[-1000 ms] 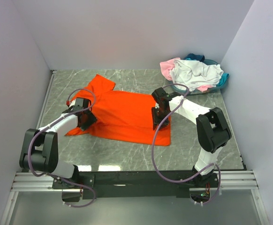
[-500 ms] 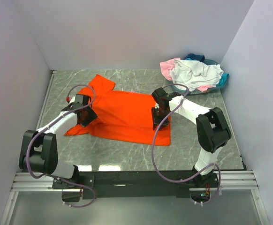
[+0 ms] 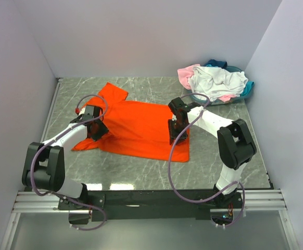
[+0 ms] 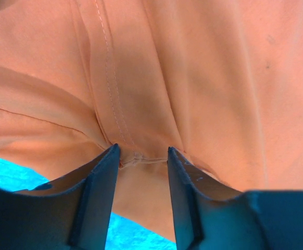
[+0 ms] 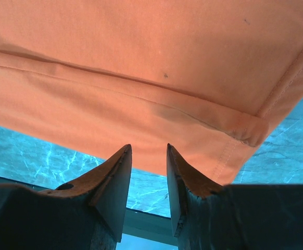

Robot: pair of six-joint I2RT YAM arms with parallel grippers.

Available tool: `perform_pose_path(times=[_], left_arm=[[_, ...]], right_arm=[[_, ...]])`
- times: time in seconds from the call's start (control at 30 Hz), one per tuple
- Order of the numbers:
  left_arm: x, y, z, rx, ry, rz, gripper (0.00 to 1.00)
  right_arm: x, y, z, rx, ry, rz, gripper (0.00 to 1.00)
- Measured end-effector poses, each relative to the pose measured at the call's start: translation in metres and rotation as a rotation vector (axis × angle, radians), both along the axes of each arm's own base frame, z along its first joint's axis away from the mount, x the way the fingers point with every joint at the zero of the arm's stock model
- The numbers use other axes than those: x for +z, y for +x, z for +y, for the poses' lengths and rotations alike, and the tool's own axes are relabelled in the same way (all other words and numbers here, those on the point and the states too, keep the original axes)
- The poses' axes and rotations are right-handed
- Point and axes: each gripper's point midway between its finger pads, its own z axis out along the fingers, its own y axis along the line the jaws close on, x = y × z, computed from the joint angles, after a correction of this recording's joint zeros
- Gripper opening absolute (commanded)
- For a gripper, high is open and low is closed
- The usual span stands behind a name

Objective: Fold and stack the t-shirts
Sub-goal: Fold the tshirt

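Note:
The bright orange t-shirt (image 3: 141,127) lies spread flat on the marble table, its collar end to the left. My left gripper (image 3: 94,129) stands over its left sleeve area. In the left wrist view the gripper (image 4: 142,150) is open, with a puckered sleeve seam (image 4: 112,112) lying between the fingertips. My right gripper (image 3: 174,131) stands over the shirt's right end. In the right wrist view it (image 5: 149,148) is open and empty, just above the orange hem (image 5: 193,117). The white (image 3: 216,80), pale pink (image 3: 185,74) and teal (image 3: 249,87) t-shirts lie crumpled in a pile at the back right.
The grey marble table (image 3: 141,172) is boxed in by pale walls at the left, back and right. Its front edge meets the metal rail (image 3: 141,198) that carries the arm bases. The pile of shirts fills the back right corner.
My left gripper has shifted slightly towards the back over the sleeve. The right arm and the orange shirt have not visibly moved.

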Motion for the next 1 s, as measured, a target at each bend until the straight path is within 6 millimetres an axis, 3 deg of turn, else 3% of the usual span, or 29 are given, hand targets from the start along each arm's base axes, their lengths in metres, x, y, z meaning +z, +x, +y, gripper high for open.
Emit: perform_pose_path(times=[0.13, 0.37, 0.5, 0.83, 1.0], left_arm=[[-0.003, -0.001, -0.001, -0.004, 0.002, 0.010, 0.42], [-0.007, -0.001, -0.002, -0.006, -0.002, 0.020, 0.12], [-0.012, -0.002, -0.003, -0.009, -0.002, 0.034, 0.00], [-0.011, 0.007, -0.009, -0.039, -0.018, 0.010, 0.00], [-0.004, 0.034, -0.022, -0.100, -0.042, -0.027, 0.00]], right_arm=[[-0.001, 0.000, 0.000, 0.000, -0.001, 0.003, 0.40], [-0.001, 0.000, 0.000, 0.000, -0.001, 0.003, 0.40], [-0.001, 0.000, 0.000, 0.000, -0.002, 0.004, 0.40], [-0.006, -0.001, -0.001, 0.000, -0.010, 0.015, 0.40], [-0.006, -0.001, -0.002, -0.001, -0.014, 0.015, 0.40]])
